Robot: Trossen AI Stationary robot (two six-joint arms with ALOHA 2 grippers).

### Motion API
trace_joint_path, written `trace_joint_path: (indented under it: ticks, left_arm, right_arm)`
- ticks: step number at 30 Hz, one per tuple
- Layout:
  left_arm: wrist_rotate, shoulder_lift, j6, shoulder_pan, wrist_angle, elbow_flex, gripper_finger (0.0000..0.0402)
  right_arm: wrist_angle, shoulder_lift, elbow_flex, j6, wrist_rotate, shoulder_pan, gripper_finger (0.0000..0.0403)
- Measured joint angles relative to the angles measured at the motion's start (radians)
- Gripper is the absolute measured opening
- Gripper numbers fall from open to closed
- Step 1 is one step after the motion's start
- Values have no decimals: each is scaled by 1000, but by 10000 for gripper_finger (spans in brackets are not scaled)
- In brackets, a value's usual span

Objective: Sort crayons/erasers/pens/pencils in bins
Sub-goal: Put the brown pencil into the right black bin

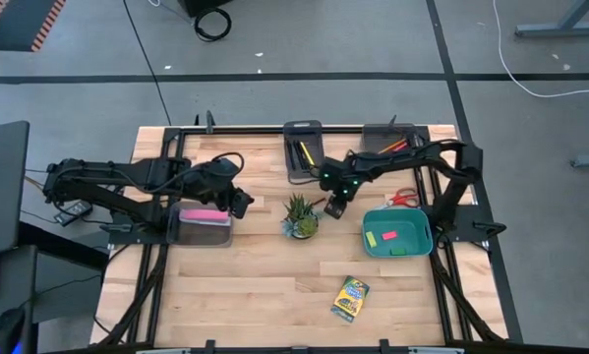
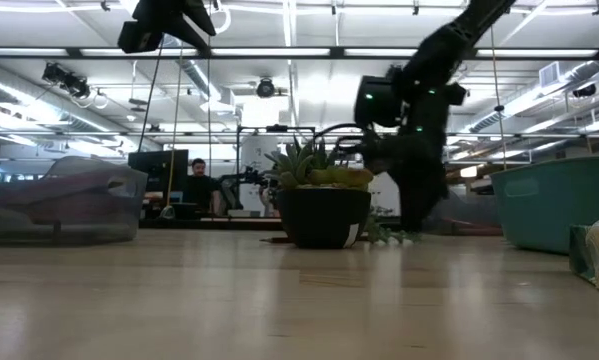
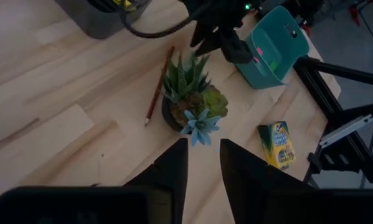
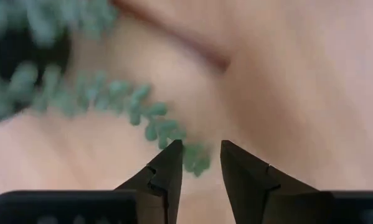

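Note:
A thin red pencil lies flat on the table beside the potted plant, on its far side. My right gripper is open and empty, low over the table at the plant's right; a trailing green strand and a blurred reddish stick lie before its fingers. My left gripper is open and empty, raised beside the grey bin that holds a long pink bar. The crayon box lies flat near the front edge. The teal bin holds small erasers.
A dark bin with pens and a grey bin with pencils stand at the far edge. Red-handled scissors lie behind the teal bin. The plant stands between the two grippers. Bare wood lies at the front left.

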Motion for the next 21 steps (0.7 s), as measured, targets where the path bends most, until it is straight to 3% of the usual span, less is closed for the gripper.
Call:
trace_joint_path:
  ticks: [4,10,12,17,21]
  left_arm:
    - [1,0,0,-9,-1,0,98]
    - [-1,0,2,-7,-1,0,96]
    - [-2,0,7,-6,0,0,96]
    - [-2,0,20,-6,0,0,94]
    - [-2,0,11,-6,3,0,94]
  right_arm:
    - [102,-100,-116,139,-98,-35,115]
    - [269,-249,-215,301,-73,-69,115]
    - [341,-254,-242,341,-107,-73,115]
    - [623,-207,-302,454,-322,-70,115]
    - [619,-158,-302,484,-286,-78,110]
